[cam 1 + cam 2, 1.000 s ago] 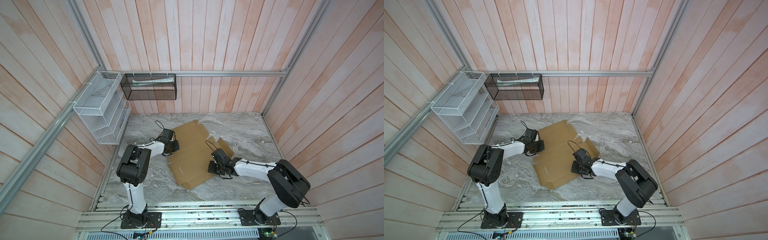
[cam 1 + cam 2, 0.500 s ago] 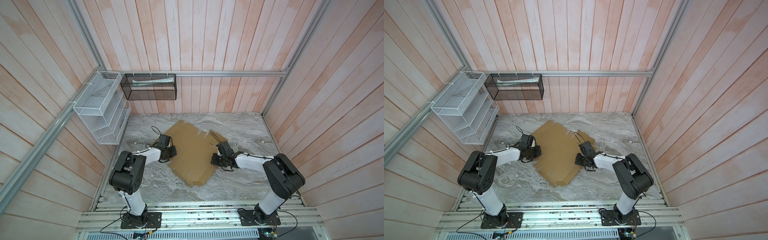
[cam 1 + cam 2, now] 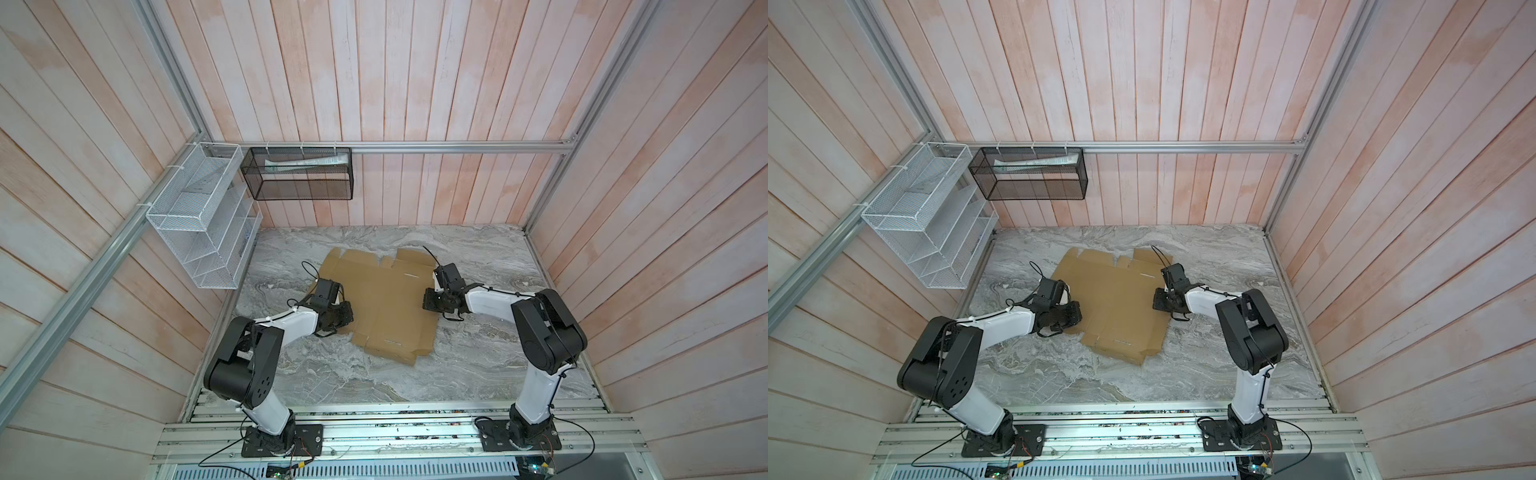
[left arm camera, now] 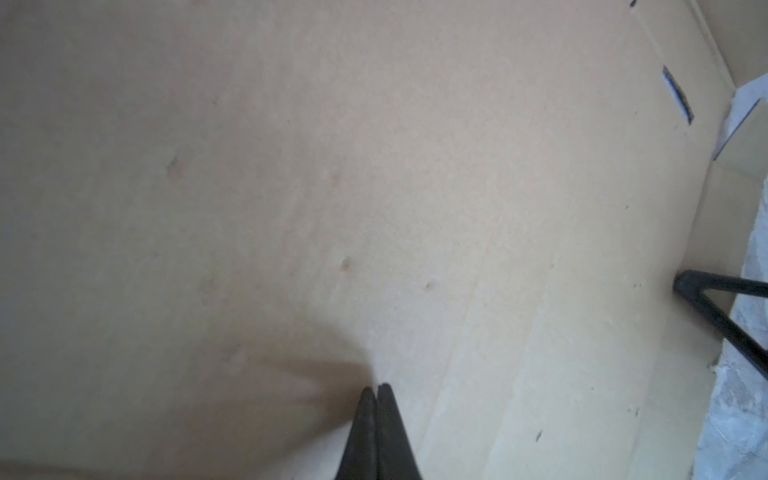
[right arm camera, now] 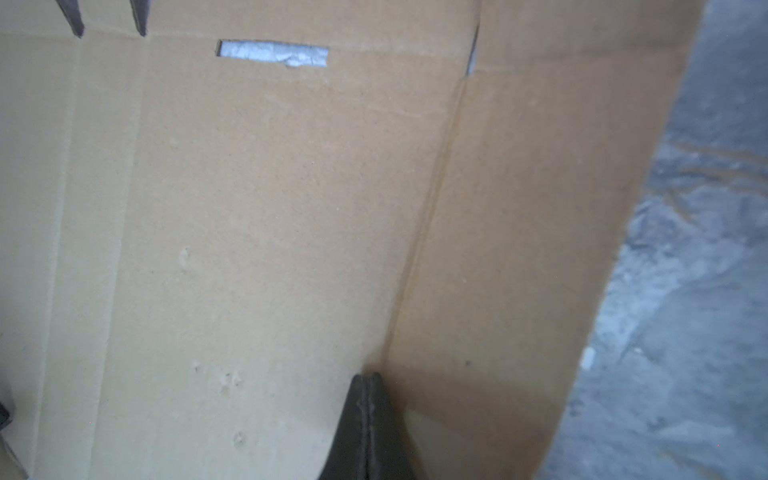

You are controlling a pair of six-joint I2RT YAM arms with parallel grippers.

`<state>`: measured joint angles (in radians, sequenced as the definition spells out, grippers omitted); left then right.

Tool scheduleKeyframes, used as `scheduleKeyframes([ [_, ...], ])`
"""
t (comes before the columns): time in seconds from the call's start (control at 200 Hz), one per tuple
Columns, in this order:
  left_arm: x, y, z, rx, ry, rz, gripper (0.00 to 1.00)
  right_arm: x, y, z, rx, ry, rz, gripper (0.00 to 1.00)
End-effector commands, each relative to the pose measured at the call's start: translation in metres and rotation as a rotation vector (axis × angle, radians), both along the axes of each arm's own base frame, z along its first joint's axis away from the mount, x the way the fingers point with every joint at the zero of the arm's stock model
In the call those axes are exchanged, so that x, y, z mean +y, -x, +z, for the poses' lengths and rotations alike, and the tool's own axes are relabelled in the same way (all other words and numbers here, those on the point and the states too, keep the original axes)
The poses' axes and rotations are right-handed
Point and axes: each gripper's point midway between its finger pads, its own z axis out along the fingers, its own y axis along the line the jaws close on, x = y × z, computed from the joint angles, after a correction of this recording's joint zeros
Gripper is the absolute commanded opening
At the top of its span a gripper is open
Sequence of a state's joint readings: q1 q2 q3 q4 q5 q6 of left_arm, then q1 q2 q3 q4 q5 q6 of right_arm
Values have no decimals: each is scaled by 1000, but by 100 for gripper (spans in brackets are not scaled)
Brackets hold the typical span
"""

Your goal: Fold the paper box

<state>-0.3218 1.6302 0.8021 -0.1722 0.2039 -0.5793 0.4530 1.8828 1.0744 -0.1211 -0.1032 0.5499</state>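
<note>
Brown paper box [image 3: 384, 303] lies flat on the table [image 3: 478, 374], with the left gripper [image 4: 376, 388] and right gripper [image 5: 367, 376] over its sides, both squeezed tight on nothing and maybe pressing it. A sideways push could slide it instead of folding.

Pale plank walls [image 3: 374, 83], grey marble tabletop [image 3: 478, 257]

High top views downward; wrist cameras close over paper box [image 4: 291, 166]

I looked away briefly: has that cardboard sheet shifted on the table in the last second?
Yes. In a top view the paper box has turned counterclockwise; its far edge now lies closer to square with the back wall.
</note>
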Motion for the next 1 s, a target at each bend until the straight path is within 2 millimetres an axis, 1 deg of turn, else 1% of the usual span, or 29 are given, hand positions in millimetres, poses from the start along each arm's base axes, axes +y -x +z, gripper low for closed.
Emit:
scheduleKeyframes([
  [0.0,3,-3,14,-19,-7,11,0,-27,18,-33,123,130,1,0],
  [0.13,7,-20,31,-60,-13,14,0,-25,14,-16,90,119,7,0],
  [0.28,15,-42,46,-99,-43,19,0,-26,22,7,56,111,-5,0],
  [0.325,17,-49,50,-113,-46,23,0,-26,26,15,45,111,-10,0],
  [0.42,23,-61,50,-120,-52,31,0,-24,38,31,27,113,-20,0],
  [0.54,26,-71,46,-120,-66,31,0,-14,65,46,14,99,-23,0],
  [0.65,27,-76,40,-112,-73,30,0,-2,90,49,22,63,-30,0],
  [0.725,28,-78,34,-103,-80,28,0,7,103,49,31,38,-37,0],
  [0.87,29,-76,22,-79,-87,28,0,20,128,36,77,12,-28,0],
  [0.995,30,-72,13,-57,-91,30,0,24,141,24,116,0,-24,0],
])
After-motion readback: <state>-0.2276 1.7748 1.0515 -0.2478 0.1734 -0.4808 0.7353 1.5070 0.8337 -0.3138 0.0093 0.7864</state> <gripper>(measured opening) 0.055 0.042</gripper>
